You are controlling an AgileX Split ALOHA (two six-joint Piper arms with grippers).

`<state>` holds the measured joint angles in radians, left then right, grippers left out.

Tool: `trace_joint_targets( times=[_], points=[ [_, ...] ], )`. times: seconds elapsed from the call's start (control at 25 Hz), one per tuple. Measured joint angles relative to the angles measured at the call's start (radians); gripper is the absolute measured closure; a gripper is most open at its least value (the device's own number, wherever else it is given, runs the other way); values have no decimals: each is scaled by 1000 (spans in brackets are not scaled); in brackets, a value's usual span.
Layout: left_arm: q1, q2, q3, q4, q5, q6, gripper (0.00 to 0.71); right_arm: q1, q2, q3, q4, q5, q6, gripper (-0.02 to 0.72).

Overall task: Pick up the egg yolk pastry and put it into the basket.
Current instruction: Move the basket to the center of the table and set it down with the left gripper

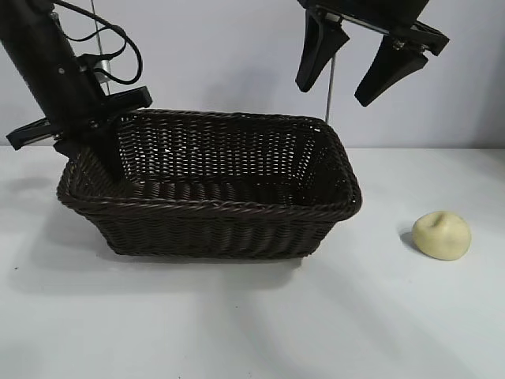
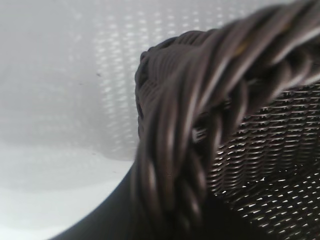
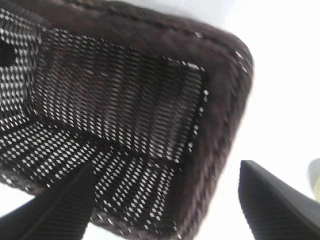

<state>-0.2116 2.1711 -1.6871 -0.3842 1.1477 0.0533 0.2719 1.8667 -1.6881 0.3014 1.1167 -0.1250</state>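
Your left gripper (image 1: 106,158) reaches down over the basket's (image 1: 213,207) left end, its dark fingers lying against the braided rim there and closed nearly together; whether they pinch the rim or only rest on it cannot be told. The left wrist view is filled by that thick braid of rim, with woven wall beyond it. Your right gripper (image 1: 363,67) hangs high above the basket's back right corner, its 2 black fingers (image 3: 272,205) spread wide apart and holding nothing. From the right wrist view you look down into the basket's woven interior, and the fingers show at the bottom edge of the view. The egg yolk pastry (image 1: 442,234), a pale yellow lump with a dimple on top, sits on the white table (image 1: 237,324) well to the right of the basket, apart from both grippers. Only a sliver of it shows at the edge of the right wrist view (image 3: 315,182).
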Motion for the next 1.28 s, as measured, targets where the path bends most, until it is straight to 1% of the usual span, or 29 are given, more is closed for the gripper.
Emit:
trace_joint_targets(
  times=[0.24,0.52,0.56,0.6,0.64,0.68,0.76,0.84,0.88,0.96,1.28],
  points=[
    [-14,46,-3,-30,-14,6,609,0,0,0,0,3,0,134],
    [-14,57,-5,-42,-30,33,609,0,0,0,0,4,0,134],
    [-14,57,-5,-42,-33,35,600,0,0,0,-1,5,0,134],
    [-14,57,-5,-43,-34,35,574,0,0,0,-1,6,0,134],
    [-14,57,-6,-51,-36,35,525,0,0,0,-1,6,0,134],
    [-14,57,-7,-58,-39,35,469,0,0,0,-1,6,0,134],
    [-14,57,-7,-61,-43,36,318,0,0,0,-1,6,0,134],
    [-14,57,-7,-61,-43,37,232,0,0,0,-1,6,0,134],
    [-14,55,-7,-61,-43,38,210,0,0,0,-1,6,0,134],
    [-14,52,-7,-57,-42,39,189,0,0,0,-1,6,0,134],
    [-14,-20,-8,-1,14,39,175,0,0,0,-1,6,0,134]
  ],
)
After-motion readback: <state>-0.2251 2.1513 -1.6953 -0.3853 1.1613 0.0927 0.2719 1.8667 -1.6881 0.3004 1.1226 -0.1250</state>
